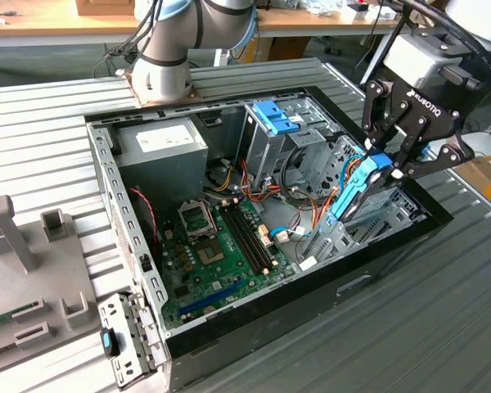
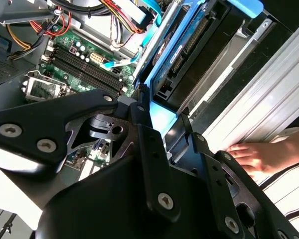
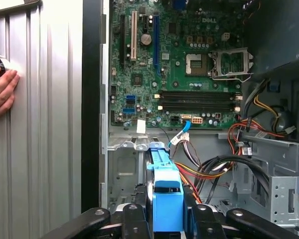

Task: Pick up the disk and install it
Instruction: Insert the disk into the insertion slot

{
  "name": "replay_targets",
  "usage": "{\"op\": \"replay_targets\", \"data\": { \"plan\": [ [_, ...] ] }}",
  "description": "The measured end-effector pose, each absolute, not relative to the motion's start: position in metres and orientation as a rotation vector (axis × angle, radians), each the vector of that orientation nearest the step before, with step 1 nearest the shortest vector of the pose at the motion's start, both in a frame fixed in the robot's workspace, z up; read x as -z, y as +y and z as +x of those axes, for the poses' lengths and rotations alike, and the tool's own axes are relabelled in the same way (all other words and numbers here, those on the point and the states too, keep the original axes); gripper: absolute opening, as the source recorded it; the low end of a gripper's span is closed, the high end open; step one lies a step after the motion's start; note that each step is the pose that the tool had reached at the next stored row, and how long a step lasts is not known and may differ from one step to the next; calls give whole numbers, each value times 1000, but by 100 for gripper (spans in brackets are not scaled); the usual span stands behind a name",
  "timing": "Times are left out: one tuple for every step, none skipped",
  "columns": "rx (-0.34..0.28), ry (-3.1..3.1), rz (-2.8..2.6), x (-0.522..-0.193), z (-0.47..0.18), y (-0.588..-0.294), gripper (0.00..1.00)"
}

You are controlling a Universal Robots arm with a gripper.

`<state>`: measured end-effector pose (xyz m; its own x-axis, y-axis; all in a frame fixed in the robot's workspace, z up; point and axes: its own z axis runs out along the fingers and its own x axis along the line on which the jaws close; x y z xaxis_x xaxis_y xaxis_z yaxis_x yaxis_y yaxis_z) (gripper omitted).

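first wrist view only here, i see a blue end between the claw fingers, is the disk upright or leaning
Observer: In the exterior view the disk leans, upper end in the claw, lower end down at the metal drive cage.
Operator: which end of the case
Observer: The exterior view's right end of the computer case, away from the power supply.
Operator: any view of its flat side
Observer: The second wrist view shows its dark side with a blue rail along it.
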<state>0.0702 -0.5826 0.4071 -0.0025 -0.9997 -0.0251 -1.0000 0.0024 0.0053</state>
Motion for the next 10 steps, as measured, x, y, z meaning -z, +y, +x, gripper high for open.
{"op": "replay_targets", "data": {
  "plan": [
    [-34, 2214, -2209, -400, 70, -583, 36],
    [-34, 2214, -2209, -392, 70, -583, 36],
    [-34, 2214, -2209, -391, 70, -583, 36],
    [-34, 2214, -2209, -391, 70, -583, 36],
    [-33, 2214, -2209, -391, 70, -583, 36],
    [-34, 2214, -2209, -391, 70, -583, 36],
    [-34, 2214, -2209, -391, 70, -583, 38],
    [-34, 2214, -2209, -391, 70, -583, 44],
    [-34, 2214, -2209, -391, 70, -583, 44],
    [-34, 2214, -2209, -391, 70, -583, 44]
  ]
}}
